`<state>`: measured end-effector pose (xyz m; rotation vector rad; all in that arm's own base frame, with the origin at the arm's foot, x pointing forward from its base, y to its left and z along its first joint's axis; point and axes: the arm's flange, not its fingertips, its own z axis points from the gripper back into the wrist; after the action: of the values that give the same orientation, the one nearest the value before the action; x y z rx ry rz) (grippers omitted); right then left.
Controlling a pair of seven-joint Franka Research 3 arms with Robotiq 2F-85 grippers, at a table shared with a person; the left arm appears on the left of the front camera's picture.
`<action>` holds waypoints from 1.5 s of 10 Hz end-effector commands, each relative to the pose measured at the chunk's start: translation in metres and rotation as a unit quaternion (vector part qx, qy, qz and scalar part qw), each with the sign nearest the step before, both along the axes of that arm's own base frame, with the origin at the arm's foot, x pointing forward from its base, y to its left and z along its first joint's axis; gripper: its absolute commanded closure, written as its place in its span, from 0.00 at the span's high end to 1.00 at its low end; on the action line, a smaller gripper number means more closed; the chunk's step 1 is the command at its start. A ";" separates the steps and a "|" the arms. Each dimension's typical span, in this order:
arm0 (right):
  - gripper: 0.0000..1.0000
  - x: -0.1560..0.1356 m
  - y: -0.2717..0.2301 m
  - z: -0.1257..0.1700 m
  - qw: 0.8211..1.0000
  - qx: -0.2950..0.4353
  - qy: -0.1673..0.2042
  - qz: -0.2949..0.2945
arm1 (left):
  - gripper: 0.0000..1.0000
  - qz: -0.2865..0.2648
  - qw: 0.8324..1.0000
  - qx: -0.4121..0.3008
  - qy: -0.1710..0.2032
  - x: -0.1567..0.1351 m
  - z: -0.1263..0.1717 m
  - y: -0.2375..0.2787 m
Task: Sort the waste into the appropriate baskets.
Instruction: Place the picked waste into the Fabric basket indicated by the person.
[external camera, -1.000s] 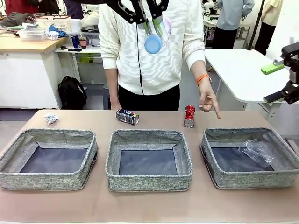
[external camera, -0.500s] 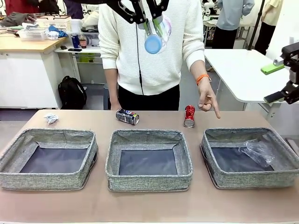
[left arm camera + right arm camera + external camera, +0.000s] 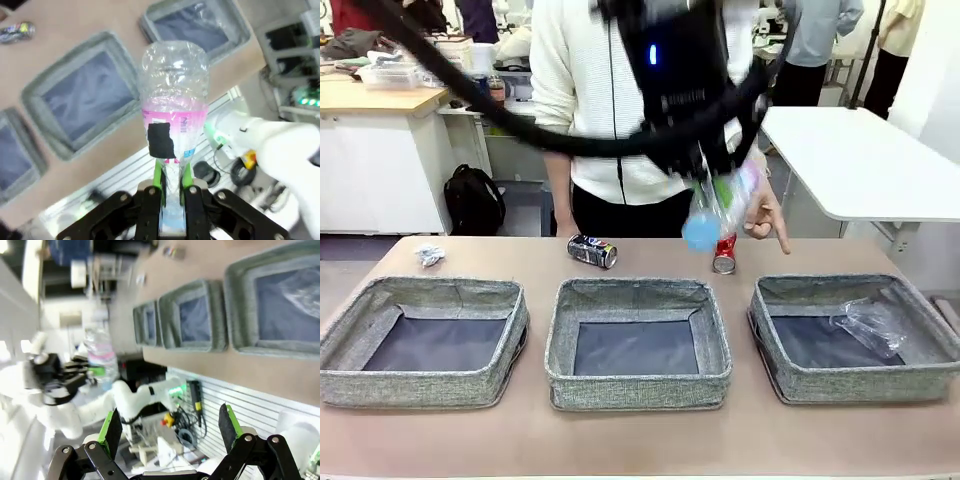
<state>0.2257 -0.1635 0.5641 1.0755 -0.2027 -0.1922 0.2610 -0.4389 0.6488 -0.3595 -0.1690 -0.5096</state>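
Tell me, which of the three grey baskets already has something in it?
The basket on the robot's right, in front of the person's pointing hand: clear plastic film lies in it. The middle basket and left basket show bare dark bottoms.

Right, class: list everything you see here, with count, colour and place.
Baskets: three, grey, side by side.
Dark can: one, blue-black, lying behind middle basket.
Red can: one, red, lying behind the baskets, right of centre.
Paper wad: one, white, behind left basket.
Plastic film: one, clear, inside right basket.
Bottle: one, clear with blue cap, held in the air.
Person's hand: one, pointing down beside red can.
Left fingers: two, green-padded, shut on bottle.
Right fingers: two, open.
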 end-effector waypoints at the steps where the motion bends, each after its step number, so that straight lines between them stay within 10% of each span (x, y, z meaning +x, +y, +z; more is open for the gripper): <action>1: 1.00 -0.028 -0.038 -0.007 0.995 0.027 0.017 -0.097 | 0.15 -0.053 0.997 -0.049 -0.008 0.028 -0.046 -0.008; 4: 1.00 -0.061 -0.062 -0.018 0.982 0.058 -0.016 -0.179 | 0.15 -0.112 0.992 -0.051 -0.032 0.069 -0.118 -0.092; 6: 1.00 -0.059 -0.069 -0.014 0.991 0.037 0.001 -0.132 | 0.15 -0.109 0.992 -0.039 -0.050 0.100 -0.152 -0.140; 13: 1.00 -0.059 -0.069 -0.014 0.991 0.037 0.001 -0.132 | 0.15 -0.090 0.995 -0.013 -0.044 0.132 -0.197 -0.194; 14: 1.00 -0.059 -0.069 -0.014 0.991 0.037 0.001 -0.132 | 0.66 -0.092 0.995 -0.015 -0.042 0.133 -0.199 -0.193; 15: 1.00 -0.059 -0.069 -0.014 0.991 0.037 0.001 -0.132 | 0.72 -0.102 0.994 -0.007 -0.042 0.134 -0.200 -0.192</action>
<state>0.1668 -0.2310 0.5473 1.1196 -0.3415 -0.4585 0.3914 -0.6291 0.4470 -0.3999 -0.2119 -0.7117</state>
